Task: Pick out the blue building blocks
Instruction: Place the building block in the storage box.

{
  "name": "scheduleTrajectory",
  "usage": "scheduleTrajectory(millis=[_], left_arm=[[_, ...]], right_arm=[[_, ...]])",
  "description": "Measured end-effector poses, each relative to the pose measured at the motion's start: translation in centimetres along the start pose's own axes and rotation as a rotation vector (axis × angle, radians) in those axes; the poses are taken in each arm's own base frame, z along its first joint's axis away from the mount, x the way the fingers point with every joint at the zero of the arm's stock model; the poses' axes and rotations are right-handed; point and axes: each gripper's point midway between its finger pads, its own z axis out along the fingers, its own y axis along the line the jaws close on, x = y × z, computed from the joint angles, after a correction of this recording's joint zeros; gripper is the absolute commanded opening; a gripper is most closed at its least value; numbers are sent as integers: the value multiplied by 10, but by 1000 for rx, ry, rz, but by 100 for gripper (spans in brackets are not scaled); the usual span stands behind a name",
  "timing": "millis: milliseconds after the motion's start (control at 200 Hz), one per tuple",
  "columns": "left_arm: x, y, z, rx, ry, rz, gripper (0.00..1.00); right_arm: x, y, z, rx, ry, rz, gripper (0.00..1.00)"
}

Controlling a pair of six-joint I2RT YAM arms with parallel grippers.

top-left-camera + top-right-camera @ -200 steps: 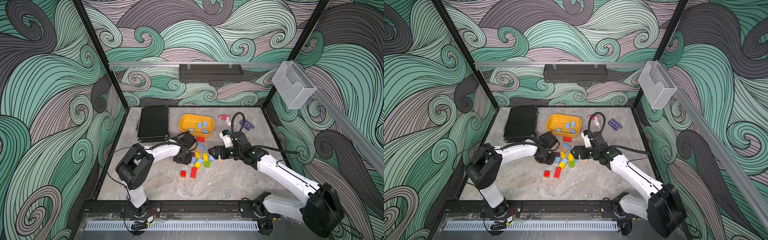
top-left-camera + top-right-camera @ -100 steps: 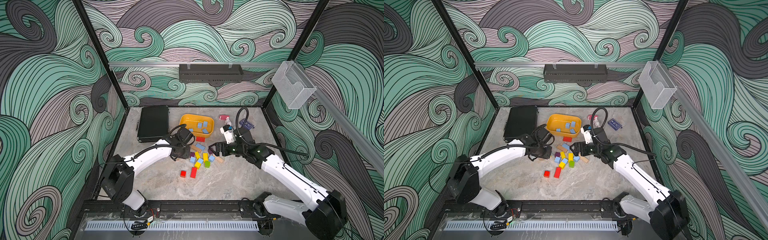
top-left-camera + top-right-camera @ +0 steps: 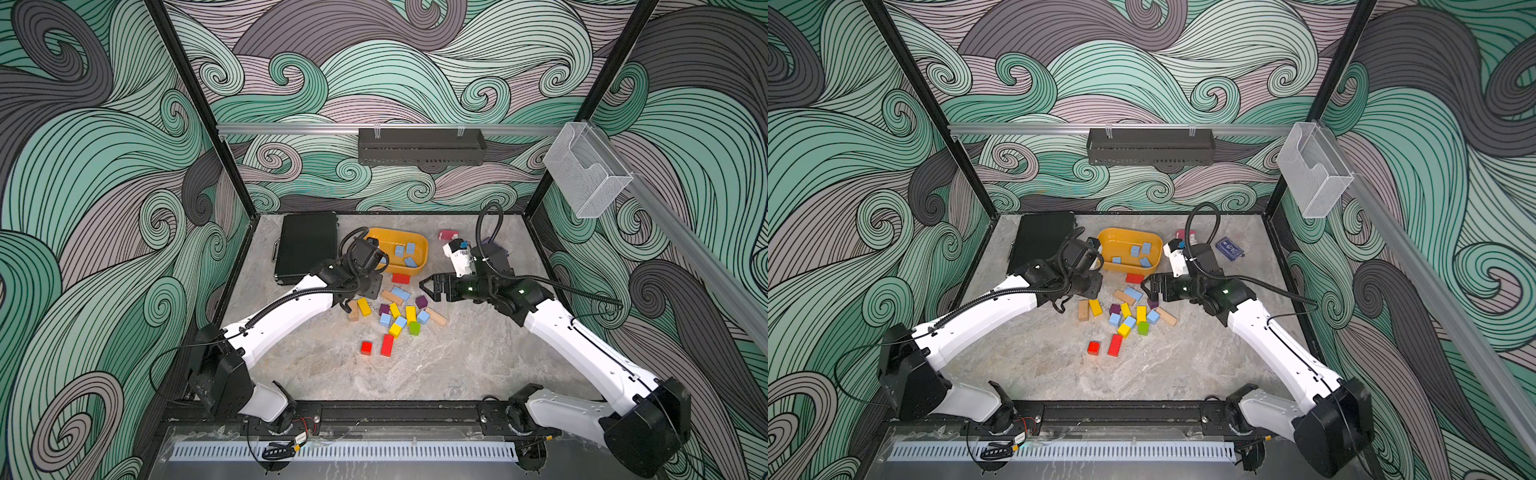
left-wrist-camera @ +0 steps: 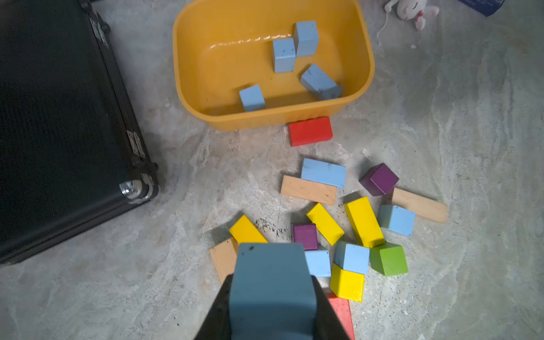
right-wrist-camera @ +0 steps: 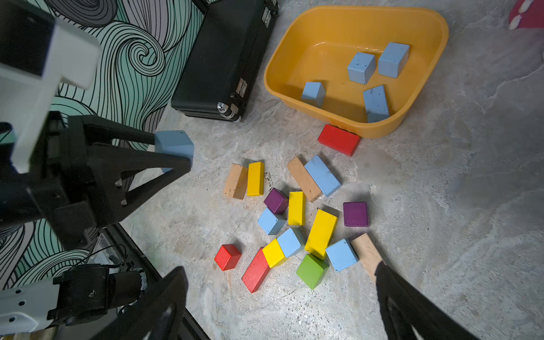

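Observation:
My left gripper (image 4: 270,294) is shut on a light blue block (image 4: 269,282), held above the table beside the pile; the right wrist view shows the same block (image 5: 174,144) between the black fingers. Several blue blocks (image 4: 284,54) lie inside the yellow tub (image 3: 420,246). A long blue brick (image 4: 323,172) and three blue cubes (image 4: 396,219) (image 4: 351,257) (image 4: 318,263) lie in the pile on the table. My right gripper (image 3: 428,286) (image 5: 279,268) hovers open over the pile's right side, holding nothing.
Yellow, red, purple, green and plain wooden blocks (image 3: 409,311) lie mixed with the blue ones. A red brick (image 4: 309,131) touches the tub's near wall. A black case (image 3: 307,245) lies left of the tub. A plush toy (image 3: 448,235) and a navy packet (image 3: 1229,248) sit behind.
My left gripper has risen from the pile with the blue block and moved toward the tub, its arm stretching out. The right gripper has drifted slightly back and stays open.

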Motion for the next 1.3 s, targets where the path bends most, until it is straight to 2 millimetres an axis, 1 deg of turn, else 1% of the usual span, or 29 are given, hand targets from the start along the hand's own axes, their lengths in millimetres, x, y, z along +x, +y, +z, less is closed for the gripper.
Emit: scheduleTrajectory(millis=[115,210,515,675,886,1101,1301], left_arm=[[-28,-2,-1,0,-55,24,0],[-44,-1,4,-5,-76,33,0],[-77,7,49,-11,-58,18,0],[-91,13,73,-6,-50,-1,0],[-104,23,107,-6,-36,-26,0],[-105,32,147,3,0,-48,0],[-106,37,180,13,24,-64,0]], right_arm=[[-6,-7,0,16,-2,17,99],[-13,-11,1,27,-5,28,99],[-30,-26,12,58,-1,60,99],[-32,-38,22,80,17,83,99],[-34,-52,38,101,44,108,99],[-42,-61,57,108,53,121,99],[-49,-69,75,114,69,130,99]])
